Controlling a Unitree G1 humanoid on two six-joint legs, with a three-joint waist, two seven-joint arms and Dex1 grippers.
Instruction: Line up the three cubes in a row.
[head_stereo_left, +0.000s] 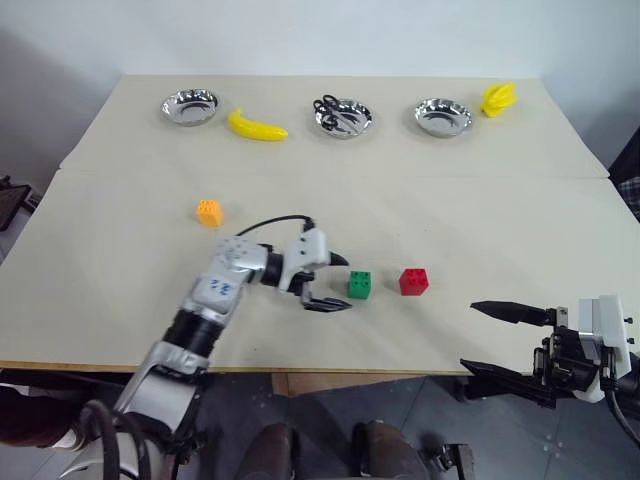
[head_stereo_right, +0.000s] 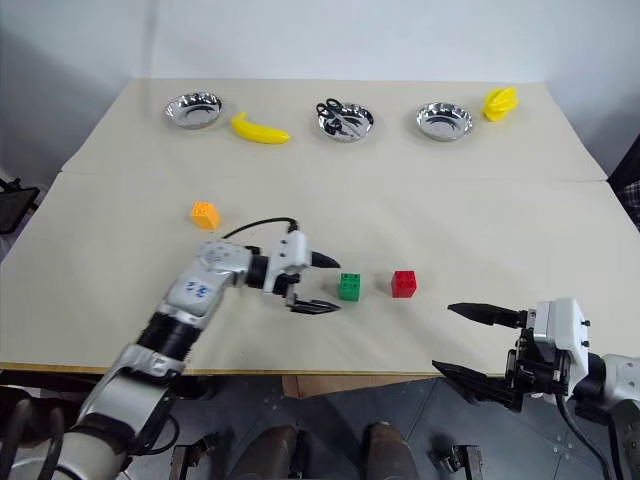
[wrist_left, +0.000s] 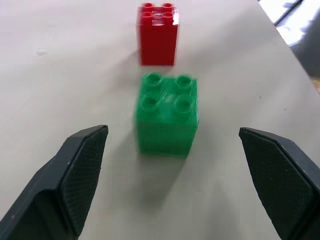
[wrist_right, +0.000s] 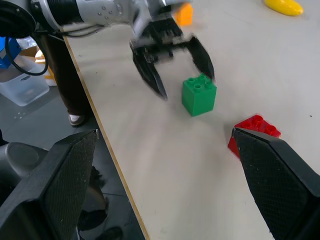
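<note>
The green cube (head_stereo_left: 360, 284) stands on the beige table, with the red cube (head_stereo_left: 414, 281) a short gap to its right. The orange cube (head_stereo_left: 209, 211) sits apart, farther back and to the left. My left gripper (head_stereo_left: 346, 283) is open just left of the green cube, one finger either side of the cube's near face without touching it; the left wrist view shows the green cube (wrist_left: 167, 120) free between the wide jaws and the red cube (wrist_left: 157, 35) beyond. My right gripper (head_stereo_left: 470, 336) hangs open and empty off the table's front edge at the right.
Along the back stand three steel bowls (head_stereo_left: 189, 106) (head_stereo_left: 343, 117) (head_stereo_left: 443, 117); the middle one holds black scissors. A yellow banana (head_stereo_left: 256, 126) lies between the left two, and a banana bunch (head_stereo_left: 498, 98) sits at the far right. The table's front edge (head_stereo_left: 350, 372) runs close below the cubes.
</note>
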